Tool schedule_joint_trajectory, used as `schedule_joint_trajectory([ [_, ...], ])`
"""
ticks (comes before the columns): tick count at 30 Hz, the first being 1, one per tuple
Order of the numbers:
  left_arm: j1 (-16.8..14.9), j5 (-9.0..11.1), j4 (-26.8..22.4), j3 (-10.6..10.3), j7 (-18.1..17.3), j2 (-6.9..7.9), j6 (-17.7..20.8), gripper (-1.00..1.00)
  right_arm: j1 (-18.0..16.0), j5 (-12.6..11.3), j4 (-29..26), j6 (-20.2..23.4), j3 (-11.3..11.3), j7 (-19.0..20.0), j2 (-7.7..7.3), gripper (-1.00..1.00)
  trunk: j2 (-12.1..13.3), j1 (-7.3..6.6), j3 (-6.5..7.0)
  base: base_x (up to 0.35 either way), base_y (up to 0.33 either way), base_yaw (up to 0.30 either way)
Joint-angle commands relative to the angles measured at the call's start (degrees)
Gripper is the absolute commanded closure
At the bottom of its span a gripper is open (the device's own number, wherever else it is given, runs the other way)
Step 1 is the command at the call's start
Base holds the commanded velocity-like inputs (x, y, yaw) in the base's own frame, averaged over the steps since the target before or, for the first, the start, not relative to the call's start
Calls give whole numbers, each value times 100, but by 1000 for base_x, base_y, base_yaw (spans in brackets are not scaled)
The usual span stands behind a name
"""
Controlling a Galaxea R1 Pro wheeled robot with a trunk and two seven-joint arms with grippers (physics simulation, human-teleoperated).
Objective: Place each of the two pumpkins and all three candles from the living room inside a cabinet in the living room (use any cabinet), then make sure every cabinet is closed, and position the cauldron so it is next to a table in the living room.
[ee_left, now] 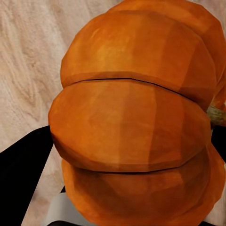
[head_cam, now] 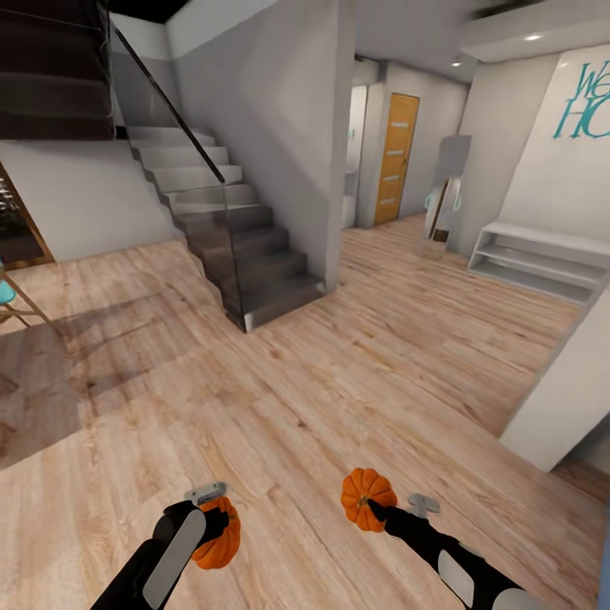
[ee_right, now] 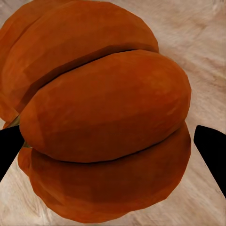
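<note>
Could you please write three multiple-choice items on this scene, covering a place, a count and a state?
1. Where is the staircase?
A. ahead, left of the orange door
B. right of the white shelf
C. behind the robot

2. How many pumpkins are held?
A. one
B. two
C. three

3. The right end effector is:
A. open and empty
B. shut on a candle
C. shut on a pumpkin

Key: 1 A, stairs stand left of the door. 2 B, left pumpkin at the left end effector, right pumpkin. 3 C, it grips the right pumpkin.
</note>
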Motion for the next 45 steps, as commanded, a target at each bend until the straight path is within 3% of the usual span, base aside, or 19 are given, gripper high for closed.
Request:
schedule_joint_trajectory([
  [1,-6,53,-6,-21,62,6,3,100,-5,-54,3,-28,31,4,-4,100,-3,2,2,237,-126,210],
  [11,-6,53,-4,-21,62,6,1,100,-5,-44,-30,-19,42,-259,-4,100,-3,2,71,260,-204,216],
  [22,-5,53,-3,-21,62,14,1,100,-5,-44,-38,-19,43,-284,-4,100,-3,2,144,216,-98,222],
  [45,0,55,-15,-21,62,13,1,100,-5,-42,-36,-19,52,-343,-4,100,-3,2,290,28,-46,231],
])
